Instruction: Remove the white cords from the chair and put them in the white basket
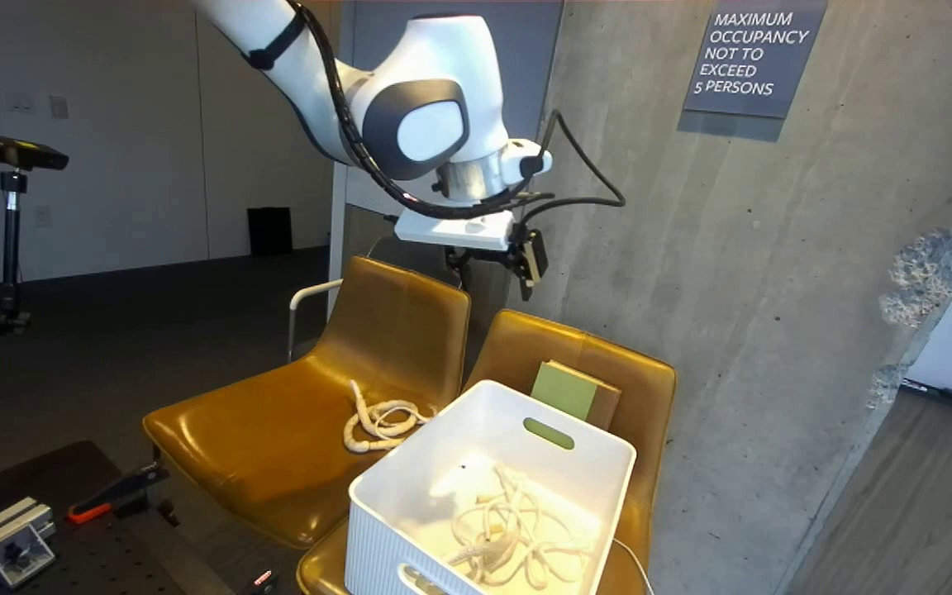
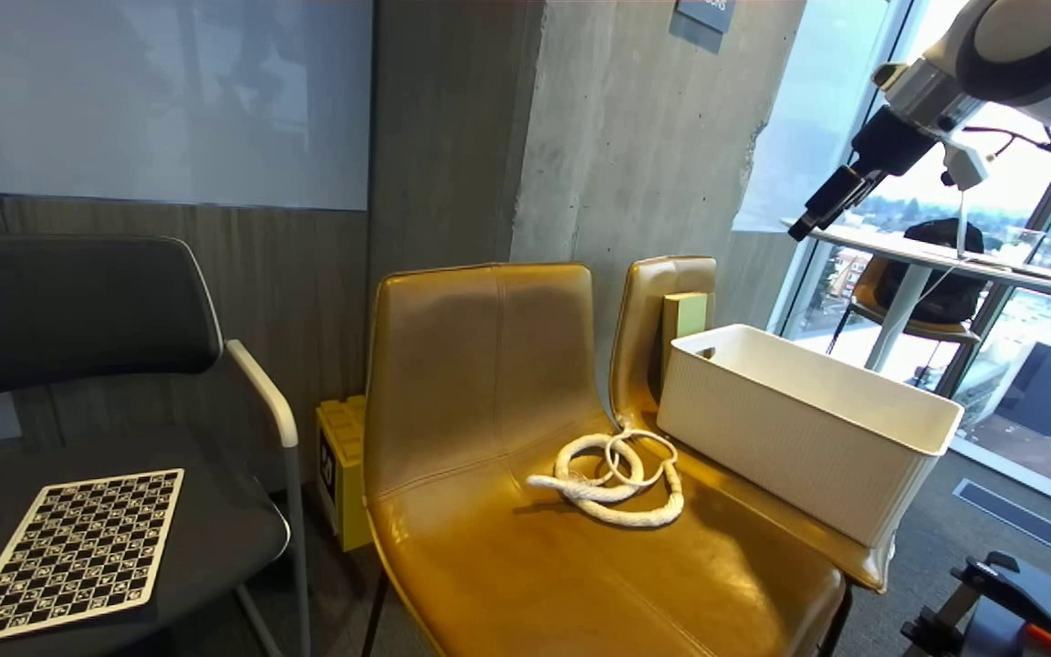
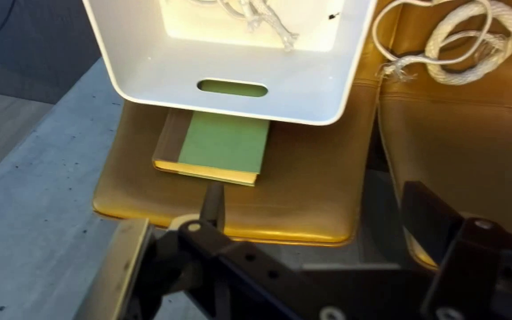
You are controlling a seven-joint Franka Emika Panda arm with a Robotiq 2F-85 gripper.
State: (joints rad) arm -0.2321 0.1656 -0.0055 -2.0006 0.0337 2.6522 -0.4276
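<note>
A tangle of white cords [image 1: 370,446] lies on the seat of the mustard-yellow chair [image 1: 278,438]. The cords [image 2: 635,518] and chair [image 2: 525,566] show in both exterior views, and the cords also at the upper right of the wrist view [image 3: 454,79]. The white basket [image 2: 781,447] stands on the neighbouring yellow chair. More white cords [image 1: 488,549] lie inside the basket [image 1: 626,479]. They show partly in the wrist view [image 3: 274,22]. My gripper [image 1: 494,283] is open and empty, high above the chair backs, apart from cords and basket. It also shows in an exterior view [image 2: 801,228].
A green book [image 3: 225,142] leans on the second yellow chair's back [image 1: 641,388], behind the basket. A concrete wall [image 1: 691,248] rises behind the chairs. A black chair [image 2: 170,511] holds a patterned board [image 2: 78,547]. A clamp [image 2: 1000,584] stands at the lower right.
</note>
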